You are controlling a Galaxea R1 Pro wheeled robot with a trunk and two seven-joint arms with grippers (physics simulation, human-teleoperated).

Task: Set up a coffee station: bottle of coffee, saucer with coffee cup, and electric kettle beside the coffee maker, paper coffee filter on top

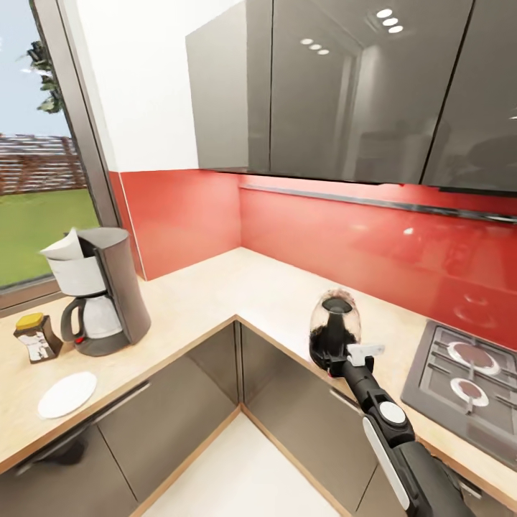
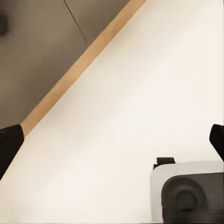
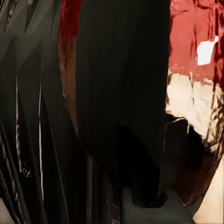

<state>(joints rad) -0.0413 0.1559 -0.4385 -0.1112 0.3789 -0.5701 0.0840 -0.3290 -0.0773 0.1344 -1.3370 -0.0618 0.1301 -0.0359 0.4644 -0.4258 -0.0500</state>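
Electric kettle [image 1: 334, 324]: stands on the kitchen countertop [image 1: 215, 298], near its front edge on the run right of the inner corner, its black handle toward the robot; well apart from the coffee maker.
Right gripper [image 1: 343, 357]: at the kettle's handle side, low on the body; the wrist camera's white bracket and the arm cover the fingers, so I cannot tell whether they clasp the handle.
Right wrist view: the kettle's dark handle [image 3: 121, 98] runs through the middle at very close range, smoky glass with red reflections beside it; the fingers cannot be made out.
Left gripper [image 2: 112, 140]: jaws spread wide, two dark tips at opposite edges of the left wrist view, nothing between them; pale floor and a wood-coloured plinth strip lie below.
Open room: bare worktop lies between the kettle and the coffee maker, around the inner corner; a gas hob [image 1: 467, 380] sits to the kettle's right.
Coffee maker [image 1: 100, 291]: on the left run by the window, white carafe in front, a paper filter [image 1: 63, 245] sticking out of its top.
Bottle of coffee [image 1: 37, 337]: just left of the coffee maker.
Saucer [image 1: 67, 394]: in front of the coffee maker near the counter's front edge, nothing on it.
Cut off: the right arm leaves the head view at the bottom edge.
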